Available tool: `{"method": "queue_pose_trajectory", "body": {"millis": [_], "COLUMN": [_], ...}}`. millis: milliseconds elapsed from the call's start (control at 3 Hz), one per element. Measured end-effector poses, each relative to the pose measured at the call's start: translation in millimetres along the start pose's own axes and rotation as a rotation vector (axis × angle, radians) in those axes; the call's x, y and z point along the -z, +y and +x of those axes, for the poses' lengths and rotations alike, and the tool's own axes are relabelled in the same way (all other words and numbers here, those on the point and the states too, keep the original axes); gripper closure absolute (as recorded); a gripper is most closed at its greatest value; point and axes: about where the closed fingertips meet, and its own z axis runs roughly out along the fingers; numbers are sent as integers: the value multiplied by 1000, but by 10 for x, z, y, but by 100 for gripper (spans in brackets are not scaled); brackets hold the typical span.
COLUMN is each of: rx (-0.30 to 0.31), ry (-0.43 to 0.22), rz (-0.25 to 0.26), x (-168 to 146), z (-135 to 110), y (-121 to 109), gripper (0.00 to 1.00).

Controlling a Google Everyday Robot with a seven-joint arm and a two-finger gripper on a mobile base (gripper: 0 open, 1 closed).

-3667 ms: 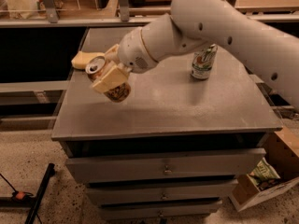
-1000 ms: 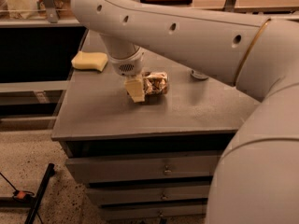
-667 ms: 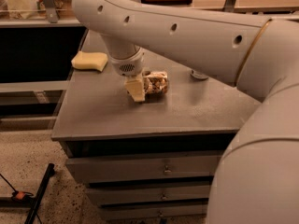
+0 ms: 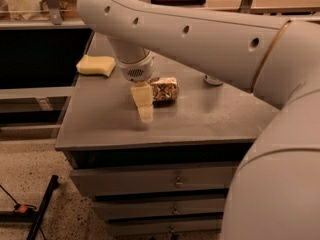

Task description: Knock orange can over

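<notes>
The orange can [image 4: 165, 89] lies on its side near the middle of the grey cabinet top [image 4: 110, 129], its patterned tan body pointing left-right. My gripper [image 4: 145, 111] hangs from the wrist just to the left of the can, at its left end, with its tip close above the table surface. Whether it touches the can I cannot tell. The big white arm crosses the view from the right and hides the back of the table.
A yellow sponge [image 4: 96, 65] lies at the back left of the top. The base of the white and green can [image 4: 212, 80] shows under the arm at the back right. Drawers [image 4: 175, 182] sit below the front edge. A black stand leg [image 4: 42, 206] lies on the floor at left.
3.7 s ago the can was held tilted in the air over the table's left; since a second ago it lies on the top. The gripper has opened.
</notes>
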Motion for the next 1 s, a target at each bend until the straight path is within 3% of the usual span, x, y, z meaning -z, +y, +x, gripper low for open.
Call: {"method": "queue_pose_trajectory", "body": {"millis": [1000], "rx": [8], "ry": [-69], "rz": [35], "x": [97], "z": [98], "y": [28], "gripper": [0]}}
